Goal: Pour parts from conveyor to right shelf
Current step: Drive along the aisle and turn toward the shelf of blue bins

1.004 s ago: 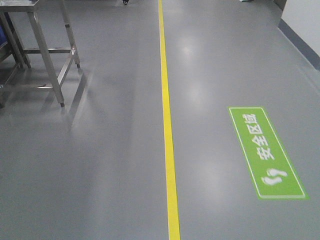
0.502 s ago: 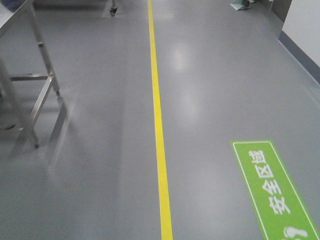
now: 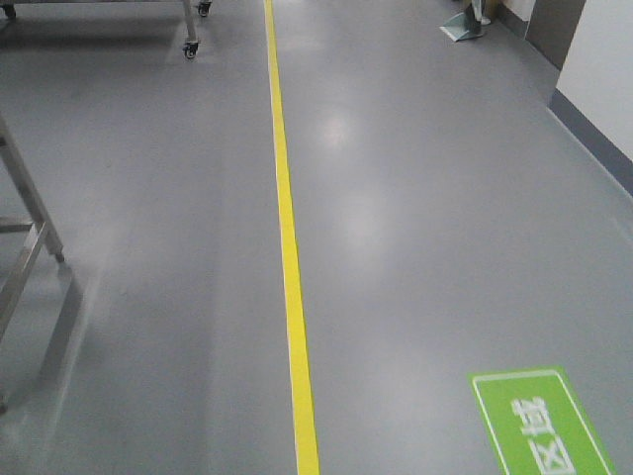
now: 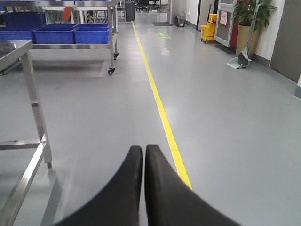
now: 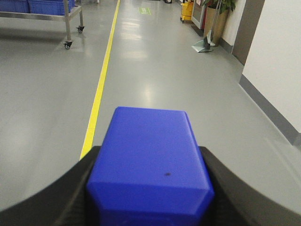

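Note:
One of the parts, a bright-blue block point(image 5: 150, 160), fills the lower right wrist view, and my right gripper point(image 5: 149, 151) is shut on it, with a black finger against each side. My left gripper point(image 4: 144, 149) is shut with nothing in it, its two black fingers pressed together above the grey floor. The conveyor is out of view. Far off at the left, a steel rack on casters point(image 4: 112, 44) carries blue bins point(image 4: 70, 34); I cannot tell whether it is the right shelf. Its caster leg also shows as the rack leg point(image 5: 68, 28).
A yellow floor line point(image 3: 287, 247) runs away down the glossy grey floor. A steel table frame point(image 4: 33, 94) stands close on the left. A green floor sign point(image 3: 539, 426) lies at the lower right. A white wall point(image 3: 603, 59) bounds the right, with a dustpan point(image 4: 241, 59) and a yellow bucket point(image 4: 208, 30) farther on.
The front view has moved forward along the yellow line. The steel table has slid off to the left edge and the green sign has dropped to the bottom edge.

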### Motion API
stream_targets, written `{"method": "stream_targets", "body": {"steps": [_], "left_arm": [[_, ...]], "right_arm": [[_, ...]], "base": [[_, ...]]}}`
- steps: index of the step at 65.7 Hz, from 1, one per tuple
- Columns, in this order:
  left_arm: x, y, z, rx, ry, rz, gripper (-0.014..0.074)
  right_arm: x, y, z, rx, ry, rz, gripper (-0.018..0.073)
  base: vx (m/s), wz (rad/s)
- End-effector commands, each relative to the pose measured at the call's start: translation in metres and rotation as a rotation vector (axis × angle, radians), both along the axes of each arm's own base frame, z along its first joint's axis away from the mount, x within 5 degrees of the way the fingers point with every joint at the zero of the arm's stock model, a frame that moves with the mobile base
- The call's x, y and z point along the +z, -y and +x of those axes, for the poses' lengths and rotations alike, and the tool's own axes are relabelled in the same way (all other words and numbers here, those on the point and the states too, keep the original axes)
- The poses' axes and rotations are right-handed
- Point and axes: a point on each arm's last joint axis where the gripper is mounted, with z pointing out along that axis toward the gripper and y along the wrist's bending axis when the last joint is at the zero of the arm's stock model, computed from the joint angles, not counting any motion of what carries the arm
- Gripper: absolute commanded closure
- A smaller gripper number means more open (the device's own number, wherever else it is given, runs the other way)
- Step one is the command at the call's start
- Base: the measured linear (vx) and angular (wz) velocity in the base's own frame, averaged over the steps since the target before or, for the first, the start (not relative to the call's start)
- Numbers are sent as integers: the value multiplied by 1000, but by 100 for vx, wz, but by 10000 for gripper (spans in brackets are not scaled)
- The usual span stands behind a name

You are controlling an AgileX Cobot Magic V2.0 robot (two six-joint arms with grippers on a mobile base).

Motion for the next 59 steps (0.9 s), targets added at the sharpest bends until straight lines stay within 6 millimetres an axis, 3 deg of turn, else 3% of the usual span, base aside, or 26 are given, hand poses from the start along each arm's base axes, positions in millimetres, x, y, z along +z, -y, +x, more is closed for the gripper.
{"method": "stream_targets", "body": {"steps": [1,59], "left_arm": [[14,0,-1,-5,109,-14,603],[14,0,-1,-5,109,-14,603]], "right_arm": [[16,1,1,-14,98,-9,564],[16,1,1,-14,99,-9,564]], "base": [[81,0],[83,5]]}}
